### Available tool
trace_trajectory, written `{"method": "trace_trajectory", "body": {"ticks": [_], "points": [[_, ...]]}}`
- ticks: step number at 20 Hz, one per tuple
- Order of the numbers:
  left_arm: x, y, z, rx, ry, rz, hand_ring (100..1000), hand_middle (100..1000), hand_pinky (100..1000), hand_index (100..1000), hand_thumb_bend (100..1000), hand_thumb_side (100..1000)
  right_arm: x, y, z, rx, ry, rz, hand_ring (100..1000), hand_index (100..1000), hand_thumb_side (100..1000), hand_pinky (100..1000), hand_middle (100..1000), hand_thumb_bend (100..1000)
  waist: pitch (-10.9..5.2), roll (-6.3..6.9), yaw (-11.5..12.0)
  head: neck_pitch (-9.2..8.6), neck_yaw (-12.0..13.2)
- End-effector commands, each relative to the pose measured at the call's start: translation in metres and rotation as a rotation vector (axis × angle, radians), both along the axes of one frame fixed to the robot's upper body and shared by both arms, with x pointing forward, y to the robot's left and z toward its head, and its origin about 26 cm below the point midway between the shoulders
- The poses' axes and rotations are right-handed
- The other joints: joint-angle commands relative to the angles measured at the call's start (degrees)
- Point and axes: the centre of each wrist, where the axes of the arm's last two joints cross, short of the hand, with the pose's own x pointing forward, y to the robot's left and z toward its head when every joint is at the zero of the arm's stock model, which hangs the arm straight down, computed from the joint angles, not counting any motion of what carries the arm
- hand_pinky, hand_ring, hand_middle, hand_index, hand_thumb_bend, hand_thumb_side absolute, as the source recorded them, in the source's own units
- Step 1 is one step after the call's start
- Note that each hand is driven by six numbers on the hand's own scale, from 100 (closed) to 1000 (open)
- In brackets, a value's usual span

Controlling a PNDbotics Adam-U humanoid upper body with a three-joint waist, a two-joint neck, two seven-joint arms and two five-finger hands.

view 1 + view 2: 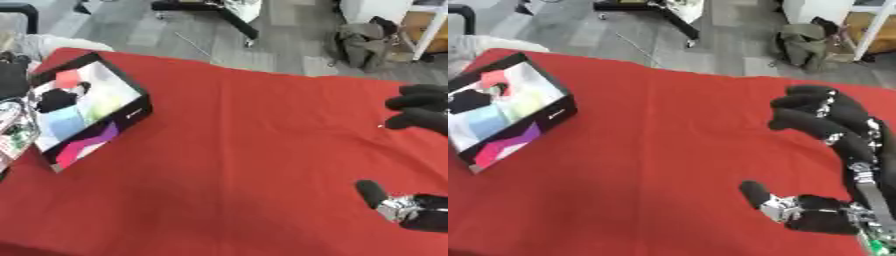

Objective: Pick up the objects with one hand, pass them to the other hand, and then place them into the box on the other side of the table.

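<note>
1. The box [509,107] is lying on the red table [658,165] at the robot's left side, its open top tilted toward the camera; several coloured items are showing inside it: a red piece, and pale blue and pale green patches.
2. The right hand [833,150] is hovering over the right part of the table, well apart from the box. Its fingers [807,107] are bending forward and its thumb [756,192] is reaching out below them; nothing is lying between them, so the hand is released and grasping nothing.
3. This cupped pose is probably readying the hand to take or give an object.
4. The left hand is partly showing at the left edge of the left eye view.
5. No loose object is showing on the cloth, so the task's things appear to be resting in the box already.
</note>
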Motion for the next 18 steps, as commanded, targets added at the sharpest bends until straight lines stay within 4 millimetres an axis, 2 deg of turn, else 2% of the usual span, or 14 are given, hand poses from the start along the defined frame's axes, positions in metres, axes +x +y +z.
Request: {"method": "trace_trajectory", "body": {"ticks": [1,3,4,5,7,8,15,18], "points": [[-0.008,-0.017,0.025,-0.011,-0.119,-0.071,921,924,961,812,593,706,-0.002,-0.001,0.006,-0.005,-0.020,0.003,691,842,320,754,568,361,-1.12,0.36,0.03,-0.67,-0.58],[-0.018,-0.036,0.034,-0.048,-0.190,-0.145,922,913,979,758,552,697,-0.002,-0.002,0.006,-0.003,-0.019,-0.001,694,844,318,755,573,360,-1.18,0.39,-0.05,-0.48,-0.81],[-0.024,-0.046,0.038,-0.067,-0.225,-0.183,922,913,979,758,552,697,-0.001,-0.002,0.007,-0.001,-0.020,-0.003,694,844,318,755,573,360,-1.21,0.39,-0.09,-0.40,-0.95],[-0.030,-0.054,0.040,-0.087,-0.253,-0.214,922,901,997,713,523,698,-0.001,-0.002,0.007,0.001,-0.021,-0.003,701,849,319,757,584,358,-1.23,0.40,-0.14,-0.25,-1.16],[-0.051,-0.085,0.051,-0.157,-0.326,-0.350,926,902,1000,686,487,705,-0.001,-0.003,0.009,0.002,-0.026,-0.004,711,856,320,762,596,354,-1.34,0.44,-0.23,0.15,-1.83],[-0.056,-0.096,0.052,-0.198,-0.351,-0.427,926,902,1000,677,472,709,0.000,-0.004,0.010,0.001,-0.026,-0.004,719,861,321,765,607,353,-1.39,0.46,-0.26,0.32,-2.22],[-0.062,-0.147,0.020,-0.501,-0.425,-1.096,910,868,1000,633,435,716,0.002,-0.004,0.016,-0.009,-0.004,-0.008,787,909,335,801,714,346,-1.80,0.56,-0.48,3.03,-6.20],[-0.067,-0.174,0.006,-0.636,-0.398,-1.306,906,851,1000,614,431,726,0.002,-0.001,0.020,-0.018,0.002,0.013,808,923,335,810,744,352,-1.87,0.56,-0.54,4.26,-7.63]]}}
